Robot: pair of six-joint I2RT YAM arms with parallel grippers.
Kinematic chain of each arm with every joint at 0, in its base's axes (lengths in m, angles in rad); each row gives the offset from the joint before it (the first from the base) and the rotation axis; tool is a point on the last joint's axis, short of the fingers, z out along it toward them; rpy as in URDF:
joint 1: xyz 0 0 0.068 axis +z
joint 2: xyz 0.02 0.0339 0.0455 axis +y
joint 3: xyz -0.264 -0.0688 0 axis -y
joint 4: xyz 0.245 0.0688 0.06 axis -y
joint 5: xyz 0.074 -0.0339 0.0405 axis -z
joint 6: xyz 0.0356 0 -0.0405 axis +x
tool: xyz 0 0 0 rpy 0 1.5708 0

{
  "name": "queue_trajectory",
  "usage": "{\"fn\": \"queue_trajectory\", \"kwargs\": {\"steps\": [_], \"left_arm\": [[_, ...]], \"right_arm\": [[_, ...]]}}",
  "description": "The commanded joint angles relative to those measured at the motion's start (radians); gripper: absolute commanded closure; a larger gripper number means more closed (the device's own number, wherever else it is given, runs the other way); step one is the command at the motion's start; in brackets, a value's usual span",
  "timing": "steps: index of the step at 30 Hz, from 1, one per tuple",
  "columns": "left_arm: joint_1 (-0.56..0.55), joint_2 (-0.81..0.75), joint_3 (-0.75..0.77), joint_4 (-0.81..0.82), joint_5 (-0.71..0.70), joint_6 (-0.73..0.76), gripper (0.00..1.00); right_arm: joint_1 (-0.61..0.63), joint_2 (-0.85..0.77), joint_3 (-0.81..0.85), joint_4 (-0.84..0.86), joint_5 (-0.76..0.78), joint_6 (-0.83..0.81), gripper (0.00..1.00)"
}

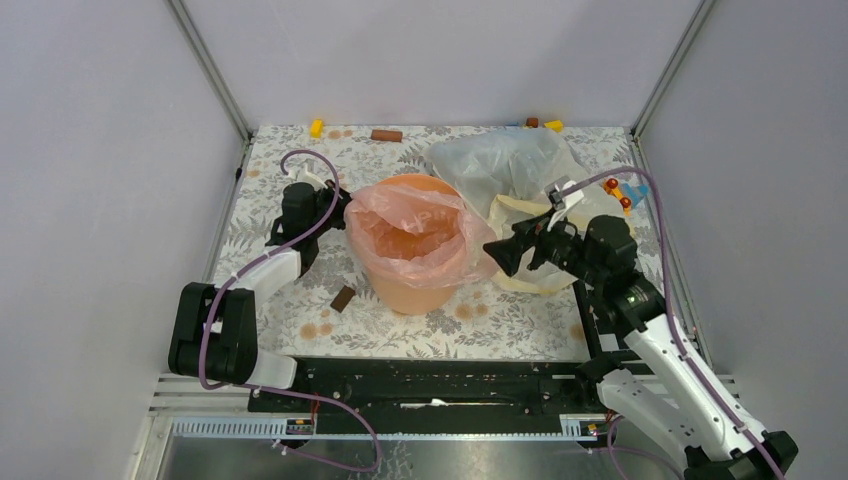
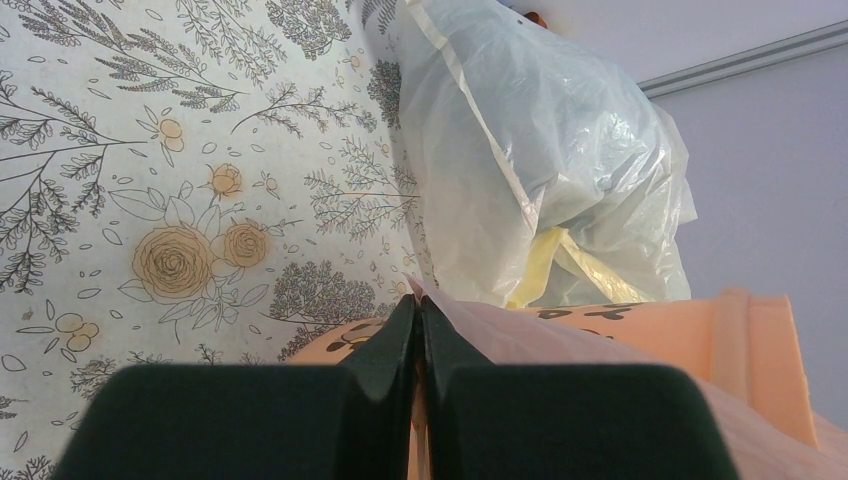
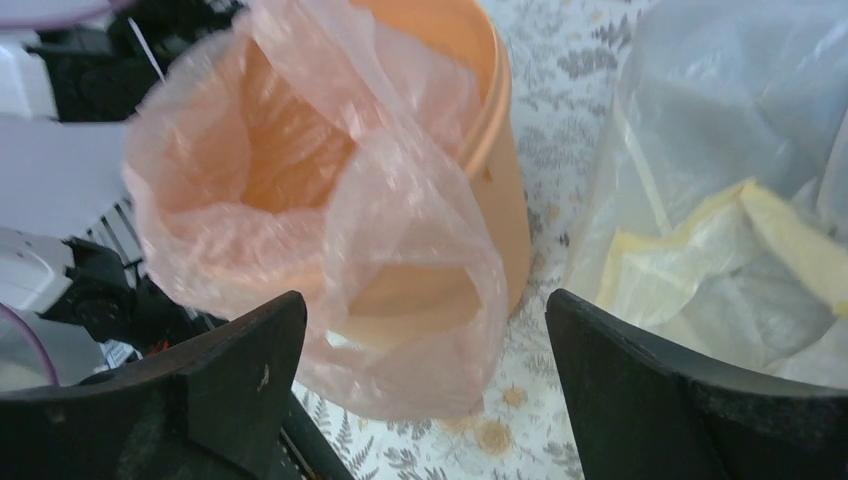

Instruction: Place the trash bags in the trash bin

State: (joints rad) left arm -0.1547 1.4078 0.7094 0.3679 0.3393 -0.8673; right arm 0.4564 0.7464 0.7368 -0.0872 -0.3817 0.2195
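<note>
The peach-orange trash bin (image 1: pixel 425 292) stands upright mid-table. The pink trash bag (image 1: pixel 415 228) lies inside it, its mouth spread over the rim and hanging down the outside on the right. My left gripper (image 1: pixel 338 207) is at the bin's left rim, shut on the bag's edge. The left wrist view shows the fingertips (image 2: pixel 418 305) pinching pink film (image 2: pixel 560 335) against the bin (image 2: pixel 760 340). My right gripper (image 1: pixel 500 255) hangs open just right of the bin with nothing held. In its view the bag (image 3: pixel 400 230) drapes over the bin (image 3: pixel 505 190) between the spread jaws of that gripper (image 3: pixel 425 320).
A clear whitish bag (image 1: pixel 505 165) and a pale yellow bag (image 1: pixel 530 215) lie behind and right of the bin, close to the right arm. A brown block (image 1: pixel 343 298) lies front left. Small toys (image 1: pixel 386 135) sit along the back edge, and others (image 1: pixel 625 192) at the right.
</note>
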Motion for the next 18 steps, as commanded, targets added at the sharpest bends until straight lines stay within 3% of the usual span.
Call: {"fn": "queue_trajectory", "kwargs": {"steps": [1,10,18], "left_arm": [[-0.003,-0.019,-0.004,0.052,-0.017,0.013,0.96],[-0.003,-0.041,-0.004,0.028,-0.035,0.024,0.95],[-0.003,-0.051,0.013,0.007,-0.044,0.035,0.95]], "right_arm": [[0.007,0.088,0.201,0.012,0.007,-0.081,0.09],[0.023,0.422,0.511,0.011,-0.195,-0.149,0.42],[0.072,0.667,0.772,-0.207,-0.26,-0.304,0.39]]}}
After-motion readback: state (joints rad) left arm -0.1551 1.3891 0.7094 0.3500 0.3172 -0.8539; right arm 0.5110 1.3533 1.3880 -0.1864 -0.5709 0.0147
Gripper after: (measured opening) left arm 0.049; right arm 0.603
